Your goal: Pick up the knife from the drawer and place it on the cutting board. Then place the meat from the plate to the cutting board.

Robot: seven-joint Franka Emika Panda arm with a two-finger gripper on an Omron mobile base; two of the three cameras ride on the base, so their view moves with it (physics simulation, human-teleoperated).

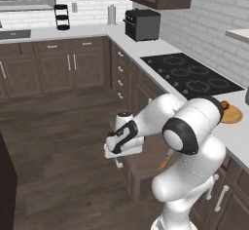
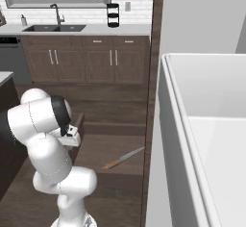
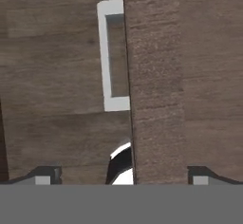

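While scanning the left base view from its left edge, meet first a black tiered stand (image 1: 62, 17) on the pale surface (image 1: 92, 30) by the back wall, then a white paper roll (image 1: 112, 14) and a black boxy oven (image 1: 142, 24) in the corner. Lower, find the drawer (image 1: 146, 168) pulled out from the cabinets, with the orange-handled knife (image 1: 165, 161) lying inside, partly hidden behind the white arm (image 1: 189, 126). Farther right, pass the black stove (image 1: 192, 73) and reach the plate (image 1: 233, 115) at the near end of the surface, with the meat (image 1: 224, 105) resting at its back rim. From the right base view, see a sink (image 2: 53, 28) at far left, the arm bent low beside the open drawer, and the knife flat on the drawer floor, handle toward the camera, blade slanting up and right, touched by nothing. Along the hand view, note the claw (image 3: 123, 176) spread fully wide and holding nothing, one fingertip (image 3: 45, 175) at the left, a silver bar handle (image 3: 111, 57) on dark wood between, cut off by a vertical board edge, the other fingertip at the right; cannot tell which front carries that handle
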